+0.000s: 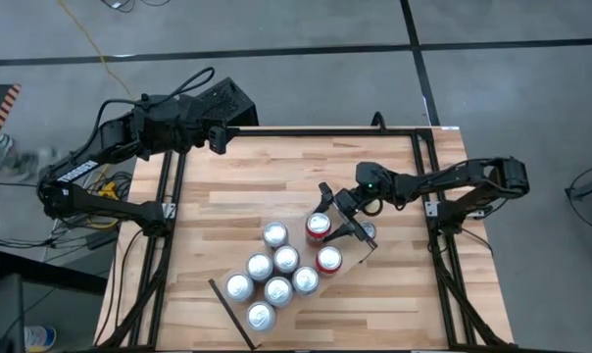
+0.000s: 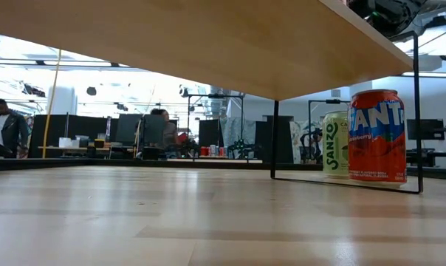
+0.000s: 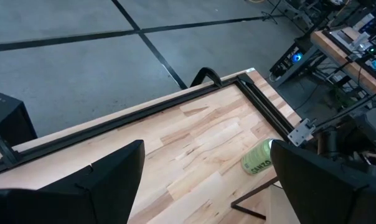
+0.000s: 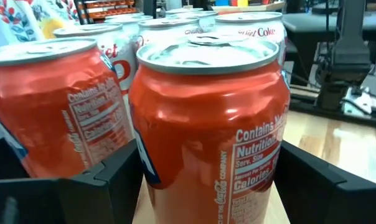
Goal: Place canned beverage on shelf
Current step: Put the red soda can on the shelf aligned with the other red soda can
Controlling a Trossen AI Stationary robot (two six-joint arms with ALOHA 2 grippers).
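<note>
The shelf (image 1: 282,314) is a pale board lying slantwise over the table, with its underside in the low view (image 2: 208,44). Several silver-topped cans (image 1: 276,275) and a red can (image 1: 327,261) stand on it. My right gripper (image 1: 327,222) is shut on another red can (image 1: 319,226) at the shelf's far right end, next to the red can (image 4: 51,106). My left gripper (image 1: 218,137) is open and empty at the table's far left corner, as the left wrist view (image 3: 203,186) shows. An orange Fanta can (image 2: 376,137) and a green Sanzo can (image 2: 335,142) stand on the table by the shelf's leg. My right gripper has the red can's side wall (image 4: 263,174) between its two fingers, one finger (image 4: 113,180) on each side, about halfway down the can. The fingers come roughly level from the table's right side. The can is upright; its base is hidden, so whether it rests on the shelf does not show.
The green can also shows on the table by the shelf's right end (image 1: 369,231) (image 3: 258,158). Black frame rails (image 1: 169,196) run along the table's left, far and right sides. The far half of the tabletop (image 1: 276,167) is bare wood.
</note>
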